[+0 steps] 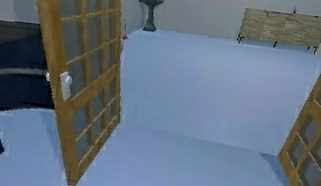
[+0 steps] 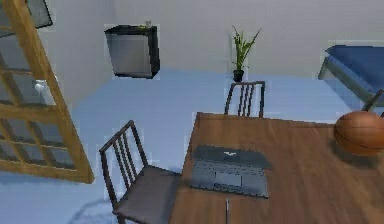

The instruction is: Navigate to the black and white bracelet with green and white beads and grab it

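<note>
Now facing gap betw. swung-wide glass doors (image 1: pixel 76 66), prob. to search rm beyond doors w/ sink (image 1: pixel 151 9), sideboard (image 1: pixel 284 28). Table (image 2: pixel 300 150) near doors bears laptop (image 2: pixel 230 168). Can't tell where bracelet lies, nor gripper state.

Brown wooden table (image 2: pixel 300 150): grey laptop (image 2: pixel 230 168) lying flat near front-left corner; orange-brown ball (image 2: pixel 360 132) resting well right of laptop, toward table edge. Pale blue floor (image 2: pixel 170 100): dark chair (image 2: pixel 135 170) just left of laptop, second chair (image 2: pixel 246 98) beyond laptop at table's far edge, potted plant (image 2: pixel 241 50) farther beyond, dark cabinet (image 2: pixel 133 50) beyond and left.
</note>
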You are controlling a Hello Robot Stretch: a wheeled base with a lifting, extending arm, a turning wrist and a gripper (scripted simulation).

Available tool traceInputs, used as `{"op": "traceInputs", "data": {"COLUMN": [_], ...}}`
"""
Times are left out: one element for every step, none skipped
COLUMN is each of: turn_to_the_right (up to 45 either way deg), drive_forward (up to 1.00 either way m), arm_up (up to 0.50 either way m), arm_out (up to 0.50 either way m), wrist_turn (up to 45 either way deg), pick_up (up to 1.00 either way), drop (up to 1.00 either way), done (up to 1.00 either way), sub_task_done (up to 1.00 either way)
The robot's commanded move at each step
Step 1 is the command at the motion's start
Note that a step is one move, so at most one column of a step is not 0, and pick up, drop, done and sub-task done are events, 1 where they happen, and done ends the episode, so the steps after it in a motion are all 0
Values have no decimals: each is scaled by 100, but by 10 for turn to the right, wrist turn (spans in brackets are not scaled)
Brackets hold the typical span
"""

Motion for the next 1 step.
{"op": "traceInputs", "data": {"turn_to_the_right": [0], "drive_forward": [20], "arm_up": [0], "arm_out": [0], "wrist_turn": [0], "pick_up": [0], "drop": [0], "done": [0], "sub_task_done": [0]}}
